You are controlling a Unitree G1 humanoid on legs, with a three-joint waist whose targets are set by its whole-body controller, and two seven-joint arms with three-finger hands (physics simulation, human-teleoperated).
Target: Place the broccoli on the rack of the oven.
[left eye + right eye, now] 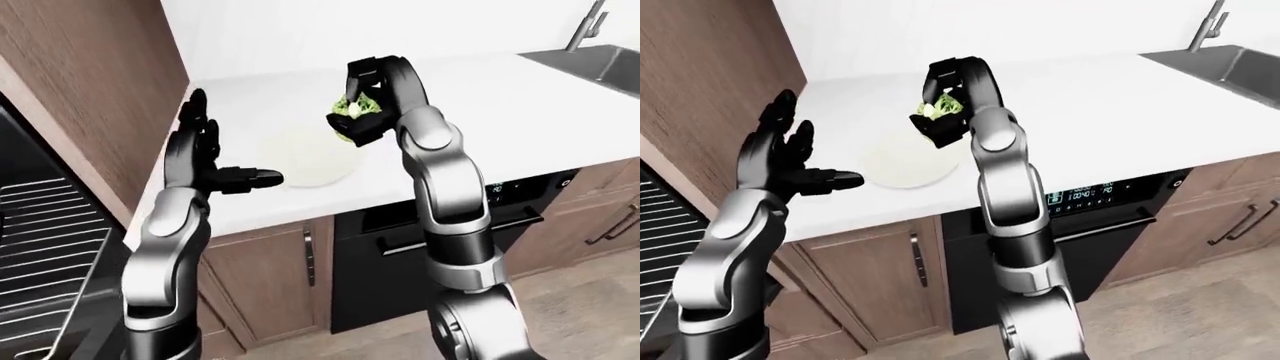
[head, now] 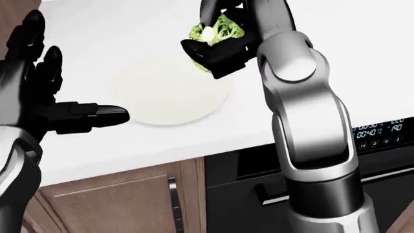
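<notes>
Green broccoli (image 2: 217, 29), pale stem, in right hand (image 2: 220, 46)

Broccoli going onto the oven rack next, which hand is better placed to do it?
The right hand: its fingers are already closed round the broccoli, lifted above the plate. The left hand is open and empty, though nearer the oven rack.
</notes>
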